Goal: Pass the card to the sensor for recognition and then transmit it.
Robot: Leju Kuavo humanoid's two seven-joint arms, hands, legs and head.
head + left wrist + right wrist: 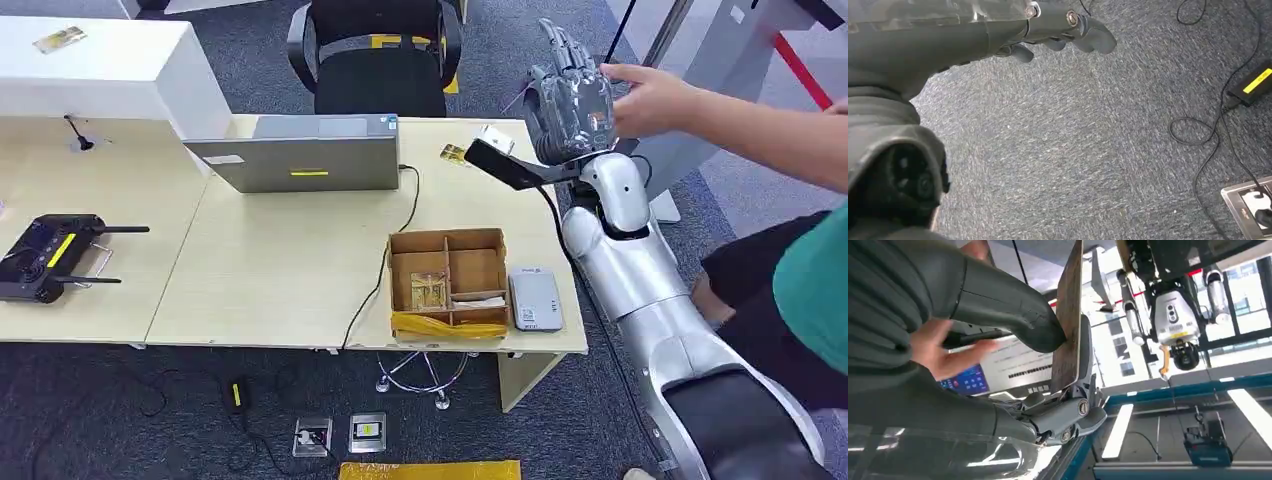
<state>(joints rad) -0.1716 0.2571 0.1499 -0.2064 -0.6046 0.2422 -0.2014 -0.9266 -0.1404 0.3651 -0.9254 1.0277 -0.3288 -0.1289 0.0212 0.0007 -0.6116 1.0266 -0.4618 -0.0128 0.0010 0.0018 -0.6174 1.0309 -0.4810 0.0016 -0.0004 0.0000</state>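
One thin card (1068,315) sits upright in your right hand (570,100), raised beside the counter (290,270), thumb and fingers (1068,415) clamped on its flat faces. It looks brownish, stiff, light and probably slick, so keep the pinch on the faces and leave an edge free. A person's hand (650,100) reaches in close. Your left hand (1058,25) hangs over the carpet, fingers curled on nothing.

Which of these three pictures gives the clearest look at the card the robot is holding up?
The right wrist view: the card sits close and edge-on, pinched between the right hand's thumb and fingers. In the head view the raised hand hides it. The left wrist view looks down at carpet.
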